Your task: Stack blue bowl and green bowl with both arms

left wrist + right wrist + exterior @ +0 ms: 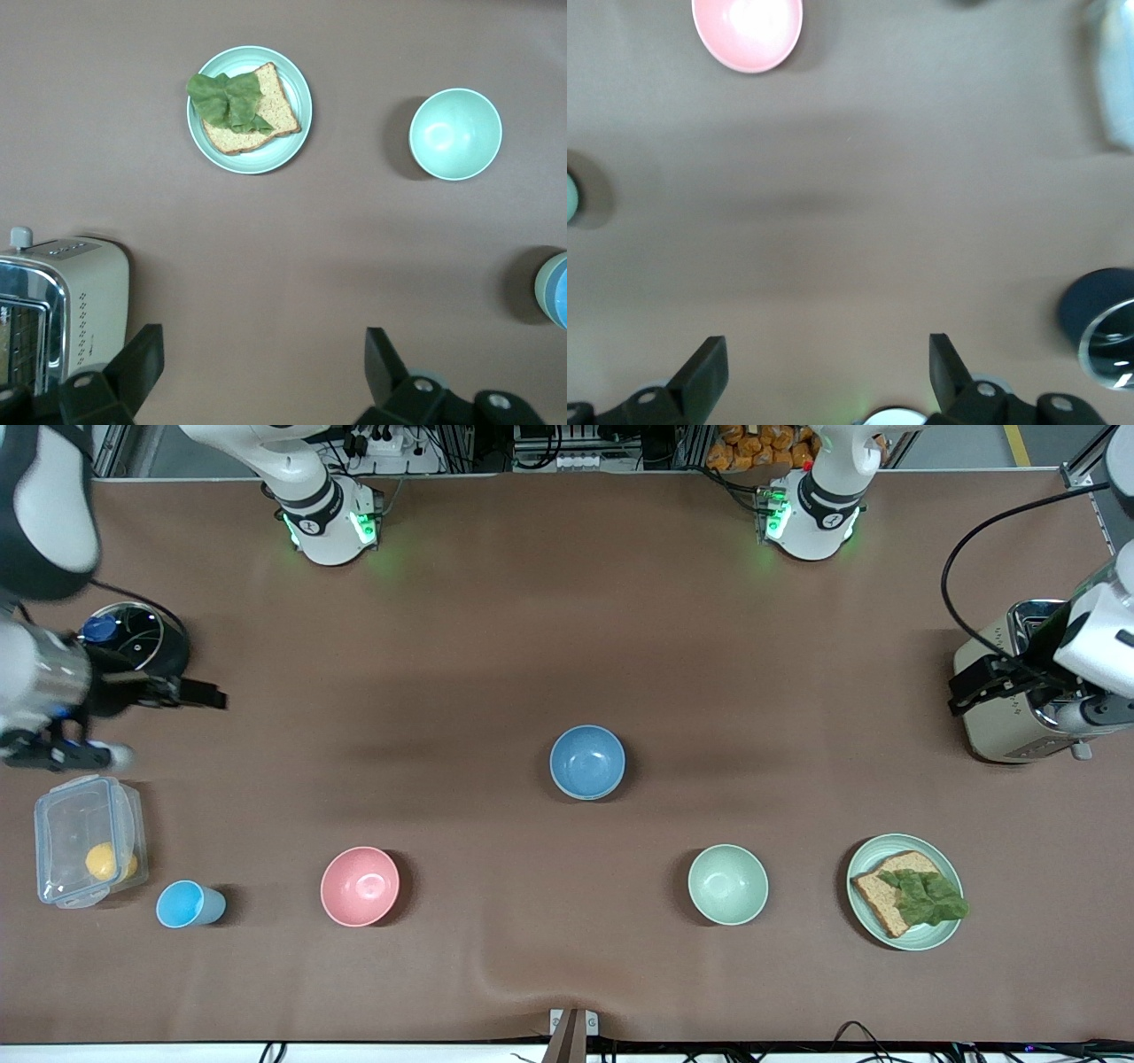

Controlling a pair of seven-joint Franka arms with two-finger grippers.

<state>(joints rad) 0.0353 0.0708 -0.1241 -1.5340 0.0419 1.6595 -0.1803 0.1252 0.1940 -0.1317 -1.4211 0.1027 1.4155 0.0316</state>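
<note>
Front view: I count three bowls on the brown bench: blue bowl mid-bench, green bowl and pink bowl nearer the camera.
Left wrist view: left gripper over bare bench beside the toaster, jaws apart.
Right wrist view: right gripper, jaws apart, empty.

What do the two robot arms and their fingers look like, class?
Both arms are glossy white with black joint bands, and green lights glow at their bases. A black cable loops by the left gripper. Left and right gripper each carry black, wedge-shaped fingers.
</note>
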